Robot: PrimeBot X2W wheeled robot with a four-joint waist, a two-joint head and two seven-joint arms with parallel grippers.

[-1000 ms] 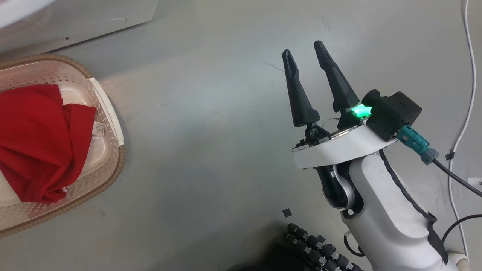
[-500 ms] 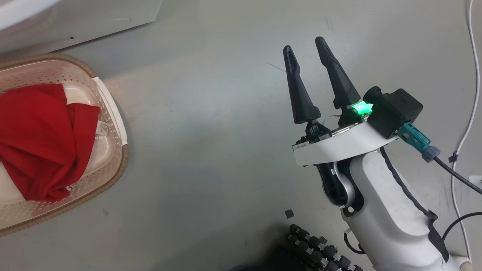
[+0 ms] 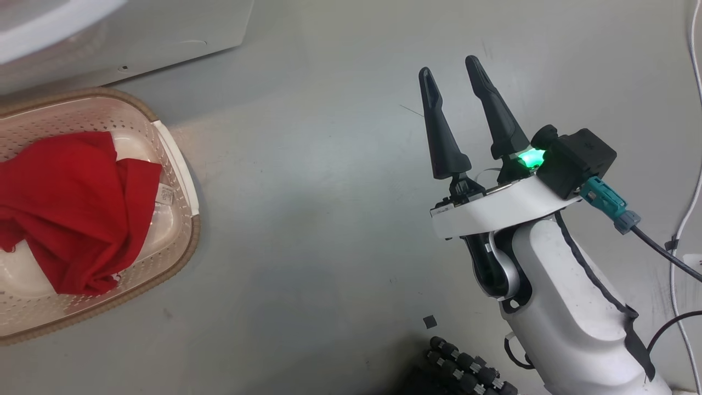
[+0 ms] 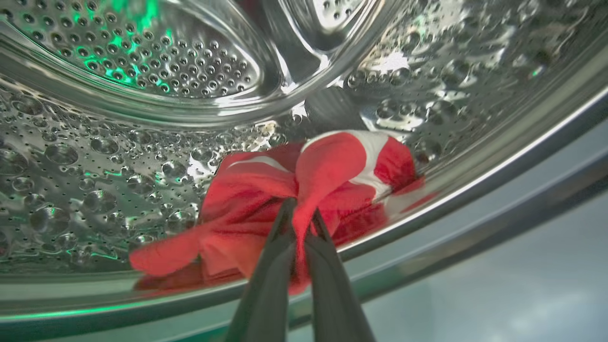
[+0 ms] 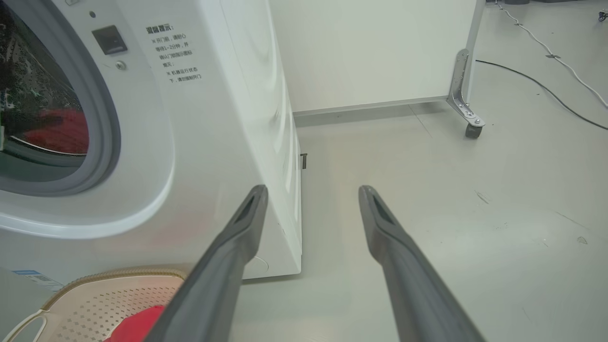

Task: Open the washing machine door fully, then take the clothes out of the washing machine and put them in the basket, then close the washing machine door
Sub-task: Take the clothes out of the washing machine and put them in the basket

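Observation:
Inside the shiny perforated drum of the washing machine lies a red garment with white patches. My left gripper is shut on a fold of it, near the drum's front lip. A second red garment with a small white label lies in the cream basket on the floor, at the left of the head view. My right gripper hangs open over bare floor, well right of the basket. In the right wrist view the right gripper points past the machine's front corner. The door is out of view.
The machine's grey rubber-ringed mouth stands open at the left of the right wrist view. A white cable runs along the floor at far right. A partition on a caster stands behind the machine. A black ribbed part sits at the bottom.
The head camera has shifted, so basket and floor slide right and down in the picture. The right gripper stays open in much the same pose.

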